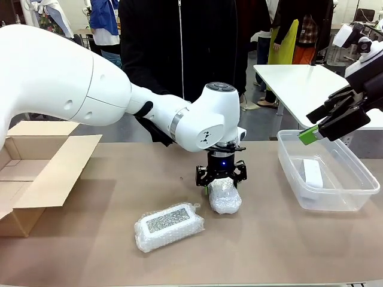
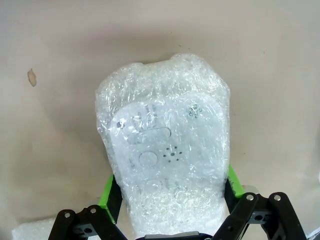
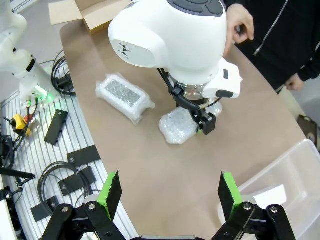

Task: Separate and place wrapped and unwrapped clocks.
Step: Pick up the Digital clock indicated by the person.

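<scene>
- Your left gripper is down at mid-table, jaws spread wide, green pads on either side of a bubble-wrap bundle.
- Your right gripper hangs empty, jaws wide apart, above the clear tub holding the plain white block.
- The speckled-panel bundle lies near the first bundle.

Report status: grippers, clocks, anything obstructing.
Left gripper open, astride wrapped bundle. Right gripper open near bin holding white block. Speckled bundle alongside, not blocking.
</scene>
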Tool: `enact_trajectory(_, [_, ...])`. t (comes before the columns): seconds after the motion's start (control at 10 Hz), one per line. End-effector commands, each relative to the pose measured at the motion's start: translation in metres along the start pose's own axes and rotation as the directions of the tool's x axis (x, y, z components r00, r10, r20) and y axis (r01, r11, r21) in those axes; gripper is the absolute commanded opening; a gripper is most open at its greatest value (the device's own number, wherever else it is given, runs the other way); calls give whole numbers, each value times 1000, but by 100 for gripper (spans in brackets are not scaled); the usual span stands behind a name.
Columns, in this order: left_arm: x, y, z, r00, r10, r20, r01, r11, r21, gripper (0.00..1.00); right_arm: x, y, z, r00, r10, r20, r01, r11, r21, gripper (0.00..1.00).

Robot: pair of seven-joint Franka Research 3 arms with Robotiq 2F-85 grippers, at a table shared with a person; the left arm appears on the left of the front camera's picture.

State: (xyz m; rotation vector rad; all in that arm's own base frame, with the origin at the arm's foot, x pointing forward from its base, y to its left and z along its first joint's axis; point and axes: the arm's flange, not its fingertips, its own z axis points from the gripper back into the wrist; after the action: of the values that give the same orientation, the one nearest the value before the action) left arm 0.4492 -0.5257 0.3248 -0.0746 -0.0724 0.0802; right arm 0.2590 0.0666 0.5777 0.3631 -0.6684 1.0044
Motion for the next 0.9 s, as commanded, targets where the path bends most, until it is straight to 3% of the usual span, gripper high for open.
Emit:
enact_trajectory(0.0, [1,1,-7,1000,-5,28,5,1000,9,100,0,0,-2,1000,-12,13,12,1000,29,100])
enact_trajectory(0.2, [2,2,-5,1000,-1,23,1,1000,9,100,0,0,-2,1000,-12,13,12,1000,29,100])
enact_trajectory(0.3, [2,2,-3,1000,7,17,-7,1000,9,80,0,0,-2,1000,-12,13,12,1000,29,100])
enact_trajectory(0.4, [3,2,-1,1000,7,16,-7,1000,7,80,0,0,-2,1000,-12,13,12,1000,29,100])
enact_trajectory(0.5, [4,2,0,1000,9,16,-9,1000,7,60,0,0,-2,1000,-12,13,12,1000,29,100])
enact_trajectory(0.6, [4,2,1,1000,7,11,-7,1000,8,76,0,0,-2,1000,-12,13,12,1000,29,100])
enact_trajectory(0.7, [5,2,1,1000,4,7,-4,1000,5,40,0,0,-2,1000,-12,13,12,1000,29,100])
enact_trajectory(0.8, [6,3,3,1000,5,15,-5,1000,-8,56,0,0,-2,1000,-12,13,12,1000,29,100])
